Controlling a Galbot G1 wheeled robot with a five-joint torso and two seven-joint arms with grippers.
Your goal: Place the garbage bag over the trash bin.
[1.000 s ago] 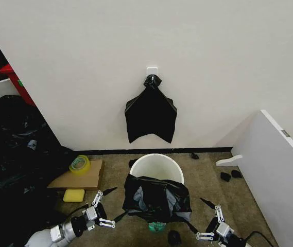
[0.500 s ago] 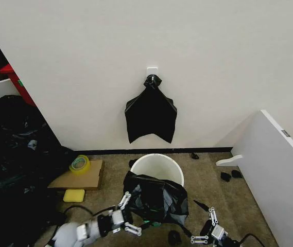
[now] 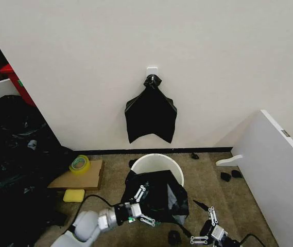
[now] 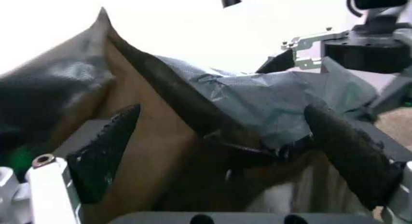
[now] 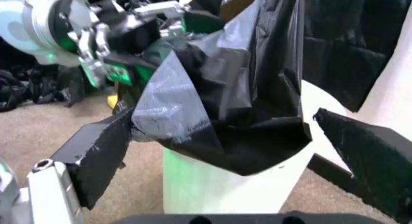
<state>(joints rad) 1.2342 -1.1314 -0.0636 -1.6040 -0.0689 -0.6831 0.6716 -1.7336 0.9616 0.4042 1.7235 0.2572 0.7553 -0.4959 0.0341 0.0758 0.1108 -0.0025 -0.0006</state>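
Observation:
The off-white trash bin (image 3: 157, 161) stands on the floor by the wall. The black garbage bag (image 3: 161, 196) is bunched over its front rim and hangs down its near side. My left gripper (image 3: 144, 206) is open at the bag's lower left front. In the left wrist view a fold of the garbage bag (image 4: 257, 105) lies between the spread fingers (image 4: 103, 144). My right gripper (image 3: 203, 222) is open, low to the right of the bag, with one finger at its lower right corner. The right wrist view shows the garbage bag (image 5: 225, 84) over the trash bin (image 5: 219, 188), with the left gripper (image 5: 109, 38) beyond.
A second black bag (image 3: 150, 114) hangs from a wall hook above the bin. Cardboard with a tape roll (image 3: 79, 164) and a yellow sponge (image 3: 74, 195) lie to the left, beside a dark heap (image 3: 12, 154). A white panel (image 3: 275, 172) leans at the right. A small black object (image 3: 174, 237) lies near the bin.
My left gripper has swung from the floor at the left over to the bag's front. The bag has been bunched and lifted slightly. The right gripper shifted slightly left and lower, then held.

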